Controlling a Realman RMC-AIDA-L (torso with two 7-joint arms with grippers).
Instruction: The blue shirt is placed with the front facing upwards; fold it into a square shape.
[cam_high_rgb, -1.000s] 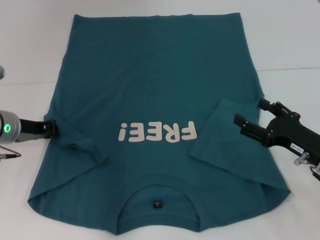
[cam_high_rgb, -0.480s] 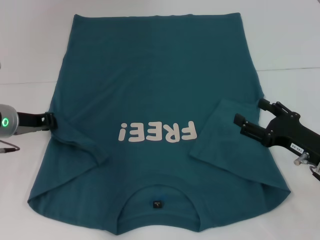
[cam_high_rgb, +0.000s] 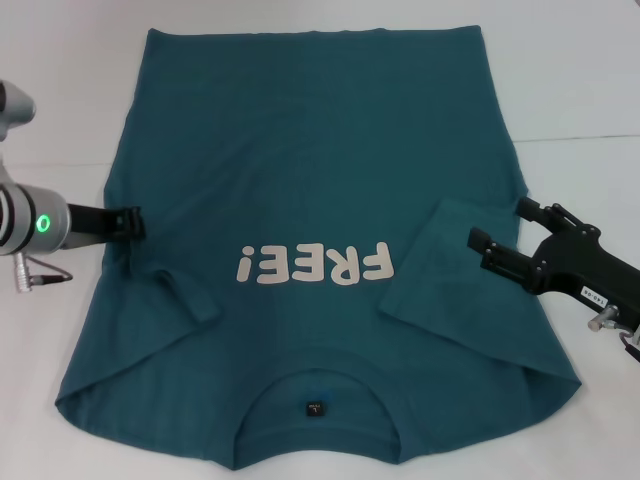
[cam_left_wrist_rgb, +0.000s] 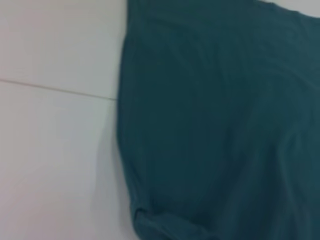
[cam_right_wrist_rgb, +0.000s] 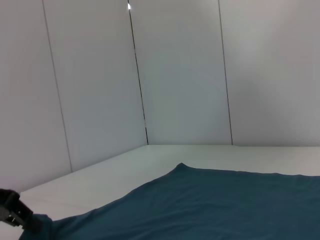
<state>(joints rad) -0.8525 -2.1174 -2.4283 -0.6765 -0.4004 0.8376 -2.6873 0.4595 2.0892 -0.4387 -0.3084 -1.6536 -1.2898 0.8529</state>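
The blue shirt (cam_high_rgb: 320, 150) lies flat on the white table, front up, its pale "FREE!" print (cam_high_rgb: 315, 265) across the chest and the neckline label (cam_high_rgb: 314, 408) at the near edge. Both sleeves are folded inward onto the body, the left sleeve (cam_high_rgb: 175, 295) and the right sleeve (cam_high_rgb: 445, 265). My left gripper (cam_high_rgb: 132, 221) grips the shirt's left side edge, just beyond the folded left sleeve. My right gripper (cam_high_rgb: 497, 226) stands open over the outer edge of the right sleeve, holding nothing. The left wrist view shows the shirt's side edge (cam_left_wrist_rgb: 125, 150).
White table (cam_high_rgb: 60, 110) surrounds the shirt, with a thin seam line (cam_high_rgb: 580, 138) running across it. Pale wall panels (cam_right_wrist_rgb: 180, 75) stand behind the table in the right wrist view. A cable (cam_high_rgb: 40, 278) hangs under my left wrist.
My left gripper has risen from the left sleeve's outer edge and moved inward over the shirt's side. The left sleeve fold now lies slightly farther in. The right arm has not moved.
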